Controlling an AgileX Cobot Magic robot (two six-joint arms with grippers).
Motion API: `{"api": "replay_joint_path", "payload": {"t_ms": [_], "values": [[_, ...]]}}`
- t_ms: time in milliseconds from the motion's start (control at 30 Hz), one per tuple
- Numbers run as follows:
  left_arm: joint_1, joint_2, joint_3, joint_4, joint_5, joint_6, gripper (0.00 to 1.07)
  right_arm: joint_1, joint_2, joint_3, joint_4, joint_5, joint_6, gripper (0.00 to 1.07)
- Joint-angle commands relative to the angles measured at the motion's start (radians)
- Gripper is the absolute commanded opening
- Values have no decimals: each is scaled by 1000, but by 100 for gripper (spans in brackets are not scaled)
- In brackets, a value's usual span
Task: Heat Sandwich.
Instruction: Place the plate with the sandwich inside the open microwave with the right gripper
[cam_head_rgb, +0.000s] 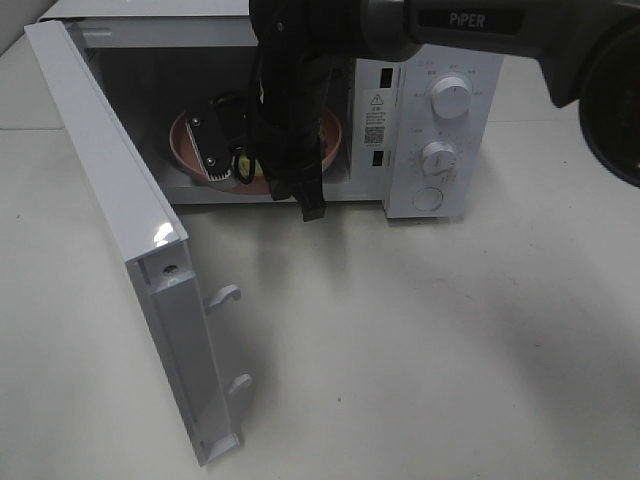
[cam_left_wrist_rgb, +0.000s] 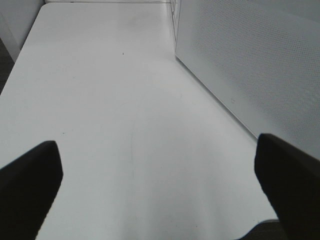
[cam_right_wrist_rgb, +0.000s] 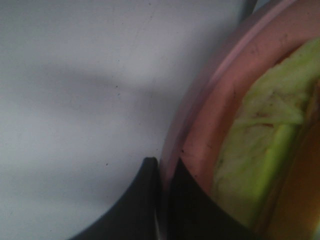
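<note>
I'm at the loading step: my right gripper (cam_right_wrist_rgb: 162, 200) reaches into the open microwave (cam_head_rgb: 440, 110), its fingers pressed together on the rim of the pink plate (cam_right_wrist_rgb: 210, 115). The sandwich (cam_right_wrist_rgb: 260, 150) lies on that plate, inside the cavity. Next, I judge, I should keep hold of the rim and push the plate further into the cavity before letting go. The door (cam_head_rgb: 110, 210) hangs open at eight o'clock; my arm fills the opening, so it can't be closed yet. My left gripper (cam_left_wrist_rgb: 157, 150) is spread wide over the table (cam_left_wrist_rgb: 100, 75), holding nothing.
</note>
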Motion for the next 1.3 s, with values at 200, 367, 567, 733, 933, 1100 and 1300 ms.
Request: {"api": "replay_joint_path", "payload": {"t_ms": [200, 367, 567, 733, 933, 1100, 1300], "values": [[-5, -17, 1, 3, -5, -3, 100, -3, 30, -60, -21, -14, 32, 0], [-5, -17, 1, 3, -5, -3, 100, -15, 45, -66, -19, -17, 32, 0], [-5, -17, 1, 3, -5, -3, 100, -15, 65, -110, -24, -28, 56, 0], [-5, -17, 1, 3, -5, -3, 100, -15, 73, -111, -36, -47, 57, 1], [-5, -17, 1, 3, -5, -3, 100, -15, 76, -112, -39, -69, 58, 3], [-5, -17, 1, 3, -5, -3, 100, -15, 76, -112, -42, -71, 75, 6], [-5, -17, 1, 3, -5, -3, 100, -15, 76, -112, -47, -74, 108, 16]]}}
